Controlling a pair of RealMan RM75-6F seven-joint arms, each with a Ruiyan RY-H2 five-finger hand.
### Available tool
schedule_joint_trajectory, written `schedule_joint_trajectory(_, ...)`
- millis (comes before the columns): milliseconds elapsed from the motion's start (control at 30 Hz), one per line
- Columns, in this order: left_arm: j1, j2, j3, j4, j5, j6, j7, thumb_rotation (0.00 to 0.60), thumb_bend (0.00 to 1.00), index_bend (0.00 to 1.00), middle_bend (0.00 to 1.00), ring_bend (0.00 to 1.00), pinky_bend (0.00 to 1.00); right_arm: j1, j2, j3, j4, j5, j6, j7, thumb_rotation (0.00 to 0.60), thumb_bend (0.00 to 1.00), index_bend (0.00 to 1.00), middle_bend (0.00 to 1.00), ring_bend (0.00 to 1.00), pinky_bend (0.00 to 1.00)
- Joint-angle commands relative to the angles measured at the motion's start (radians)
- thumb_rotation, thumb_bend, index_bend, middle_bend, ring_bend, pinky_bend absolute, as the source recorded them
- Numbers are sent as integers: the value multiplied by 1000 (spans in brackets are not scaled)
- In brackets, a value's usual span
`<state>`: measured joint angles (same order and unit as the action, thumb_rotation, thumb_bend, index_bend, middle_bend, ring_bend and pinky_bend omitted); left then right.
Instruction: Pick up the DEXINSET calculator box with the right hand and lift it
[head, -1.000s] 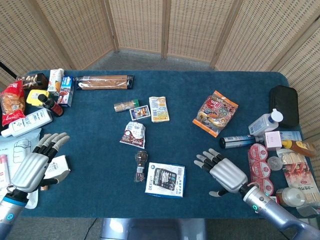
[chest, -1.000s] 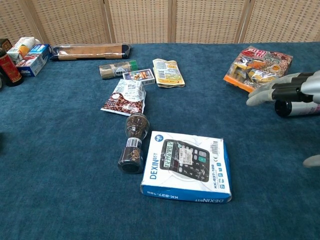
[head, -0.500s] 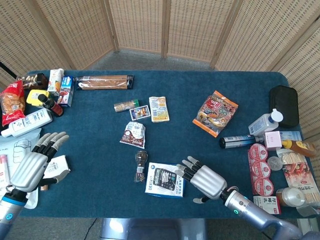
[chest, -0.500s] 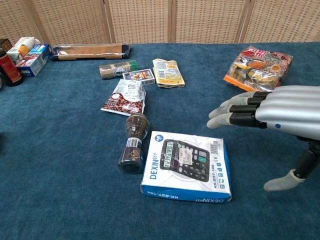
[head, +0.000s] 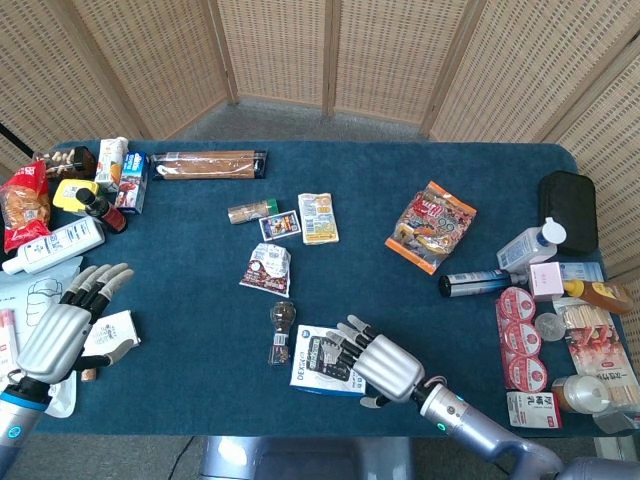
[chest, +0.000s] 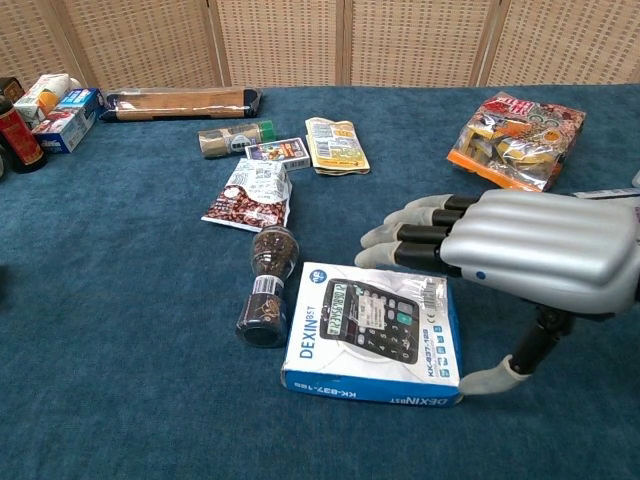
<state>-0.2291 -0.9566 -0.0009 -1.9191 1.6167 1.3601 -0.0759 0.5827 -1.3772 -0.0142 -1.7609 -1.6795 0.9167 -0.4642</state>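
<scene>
Where the counter (head: 470, 170) comes nearest the robot, the DEXINSET calculator box (chest: 372, 333) lies flat on blue cloth, printed face up. Right hand (chest: 520, 250) hovers over the box's right part, fingers (chest: 415, 236) extended and apart above the far right corner, thumb tip low at the near right corner; whether it touches the box cannot be told. Nothing held. Chest view shows that thumb and the gap under the palm; head view shows the right hand (head: 378, 364) only from above, covering the box's right side. Left hand (head: 68, 330) appears in the head view alone, fingers spread, empty, above white packets at the left edge. Just left of the box lies a pepper grinder (chest: 266, 285) on its side; beyond it a coffee-bean pouch (chest: 251, 195). Further right, an orange snack bag (chest: 515, 123). Far left, a long brown package (chest: 180, 101). Behind the counter stand woven folding screens (head: 330, 50).
</scene>
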Motion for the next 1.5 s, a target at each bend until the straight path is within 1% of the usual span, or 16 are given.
schedule_joint_trajectory(33, 0, 1, 1, 3, 0, 1, -3, 600, 304, 0, 0, 0, 0, 8, -16, -10, 8, 4, -14, -2, 444, 99, 0, 0, 0, 0)
schedule_joint_trajectory(200, 2, 5, 0, 3, 3, 6, -5, 600, 305, 0, 0, 0, 0, 22, -55, -25, 35, -8, -27, 9, 445, 96, 0, 0, 0, 0)
schedule_joint_trajectory(400, 4, 9, 1, -3, 3, 10, -2, 600, 306, 0, 0, 0, 0, 36, -103, -25, 78, -30, -8, 49, 447, 93, 0, 0, 0, 0)
schedule_joint_trajectory(667, 7, 15, 1, -8, 6, 16, 0, 600, 304, 0, 0, 0, 0, 65, -166, -10, 139, -51, 11, 103, 445, 95, 0, 0, 0, 0)
schedule_joint_trajectory(900, 14, 23, 4, -8, 6, 24, -4, 600, 305, 0, 0, 0, 0, 86, -220, 2, 221, -67, 42, 153, 444, 94, 0, 0, 0, 0)
schedule_joint_trajectory(1100, 17, 28, 5, -10, 8, 26, -9, 600, 305, 0, 0, 0, 0, 90, -253, -13, 274, -79, 61, 182, 445, 94, 0, 0, 0, 0)
schedule_joint_trajectory(1367, 17, 30, 5, -16, 11, 26, -6, 600, 305, 0, 0, 0, 0, 104, -282, -17, 330, -87, 74, 201, 444, 94, 0, 0, 0, 0)
schedule_joint_trajectory(1500, 18, 33, 6, -19, 15, 28, -3, 600, 306, 0, 0, 0, 0, 120, -306, -14, 383, -96, 80, 221, 448, 94, 0, 0, 0, 0)
